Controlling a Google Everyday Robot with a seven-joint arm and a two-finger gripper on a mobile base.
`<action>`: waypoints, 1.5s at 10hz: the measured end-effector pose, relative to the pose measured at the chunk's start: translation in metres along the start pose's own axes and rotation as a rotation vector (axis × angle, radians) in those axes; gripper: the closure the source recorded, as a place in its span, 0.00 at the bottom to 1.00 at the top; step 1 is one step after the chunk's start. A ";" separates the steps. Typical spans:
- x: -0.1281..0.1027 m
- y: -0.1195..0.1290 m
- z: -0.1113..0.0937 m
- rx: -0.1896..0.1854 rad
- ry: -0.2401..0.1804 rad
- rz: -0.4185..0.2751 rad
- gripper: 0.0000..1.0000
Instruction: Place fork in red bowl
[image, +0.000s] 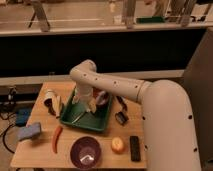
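The fork (77, 118) is a thin silvery piece lying slantwise in the green tray (102, 123), near its front left. The red bowl (103, 98) sits at the tray's back right, mostly hidden behind my arm. My gripper (84, 103) points down over the tray's middle, just above and behind the fork and left of the red bowl. Its two pale fingers (93, 106) stand apart with nothing between them.
On the wooden table: a purple bowl (85, 151) at the front, an orange-red chili-shaped thing (57, 138), a blue sponge (29, 131), a tipped white cup (50, 100), a yellow-orange fruit (118, 144), and two black objects (135, 148) (120, 117) to the right.
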 end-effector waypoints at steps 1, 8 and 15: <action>0.003 -0.001 0.003 0.009 -0.001 0.008 0.20; 0.021 -0.003 0.045 -0.036 -0.031 0.135 0.20; 0.023 0.002 0.076 -0.033 -0.060 0.209 0.20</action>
